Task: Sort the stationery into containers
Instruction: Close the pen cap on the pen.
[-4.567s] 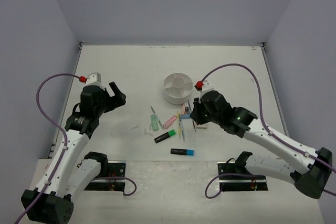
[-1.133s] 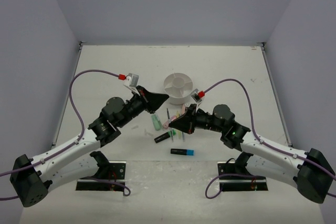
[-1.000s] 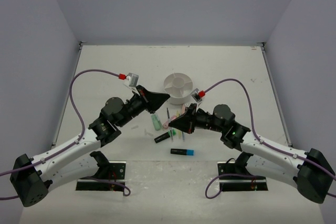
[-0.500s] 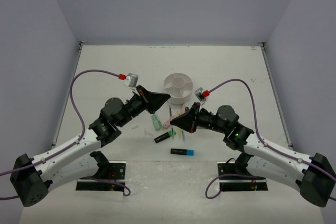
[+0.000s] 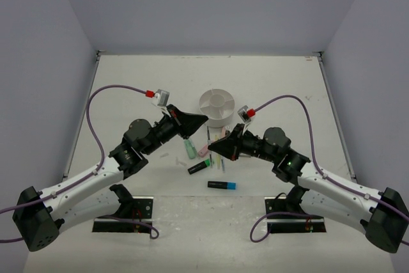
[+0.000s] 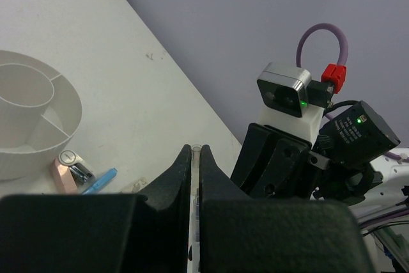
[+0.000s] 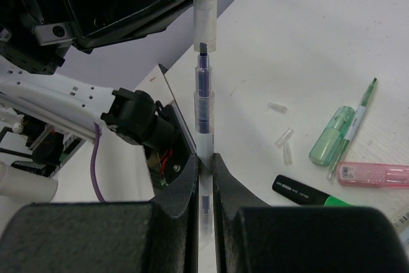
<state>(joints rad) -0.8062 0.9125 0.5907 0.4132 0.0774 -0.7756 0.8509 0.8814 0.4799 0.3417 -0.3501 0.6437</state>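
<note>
2 robot arms meet over a white table (image 5: 147, 81), both clamped on 1 clear thin plastic pen (image 7: 203, 94) with a dark blue refill. The right gripper (image 7: 204, 165) presses its black fingers onto the pen's lower barrel. The left gripper (image 6: 195, 155) pinches the opposite end between fingertips drawn almost together. The pen hangs in the air between them, above the loose stationery and just on the near side of the round white plastic organiser (image 5: 214, 119). That organiser, split into wedge compartments around a central cup, stands about mid-table. Between it and the table's near edge lie a pastel mint marker (image 7: 331, 135) with a thin green pen (image 7: 356, 119) alongside, a pastel pink marker (image 7: 374, 174) and a black highlighter with a green cap (image 5: 200, 167). Closest to the near edge lies a black highlighter with a blue cap (image 5: 222, 185). 3 small pale pieces (image 7: 284, 135) lie beside the mint marker, on its side toward the table's left edge.
</note>
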